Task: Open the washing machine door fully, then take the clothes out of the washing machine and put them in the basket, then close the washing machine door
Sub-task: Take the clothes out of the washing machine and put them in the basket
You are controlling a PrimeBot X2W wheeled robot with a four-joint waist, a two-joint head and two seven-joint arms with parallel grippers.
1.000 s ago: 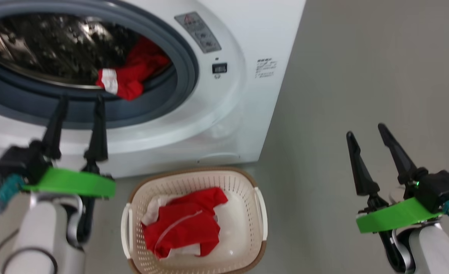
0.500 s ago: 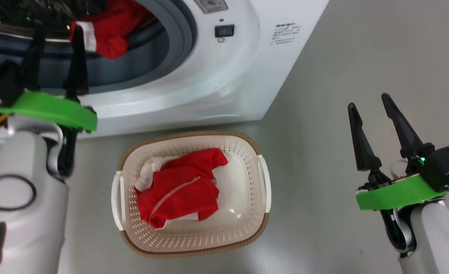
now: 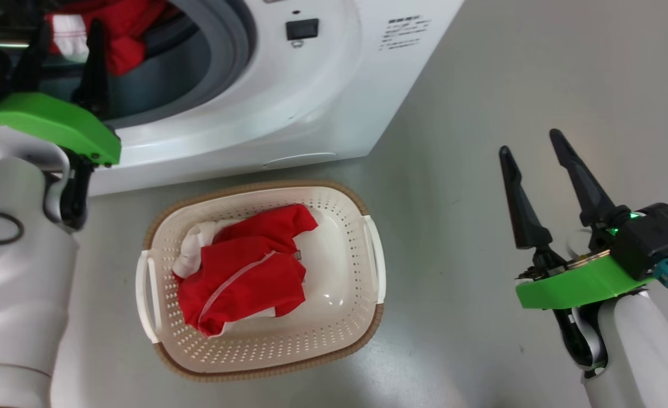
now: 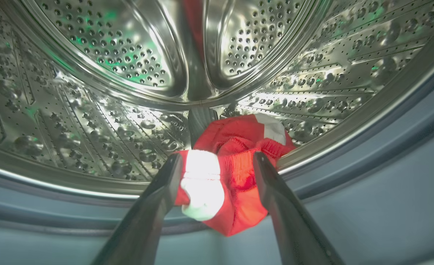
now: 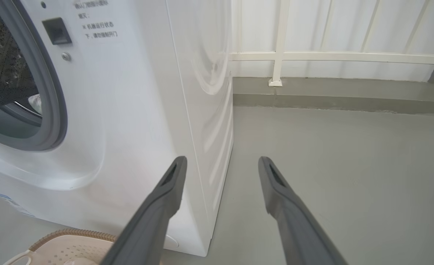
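left hand [image 4: 217, 156] | spread, astride clothes [image 4: 235, 184] | perhaps touching | on drum lip [image 4: 55, 179]

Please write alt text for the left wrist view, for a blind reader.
The left gripper, open, has its two dark fingers on either side of a red garment with a white band, at the front edge of the perforated steel drum of the washing machine. The garment hangs partly over the grey-blue rubber ring.
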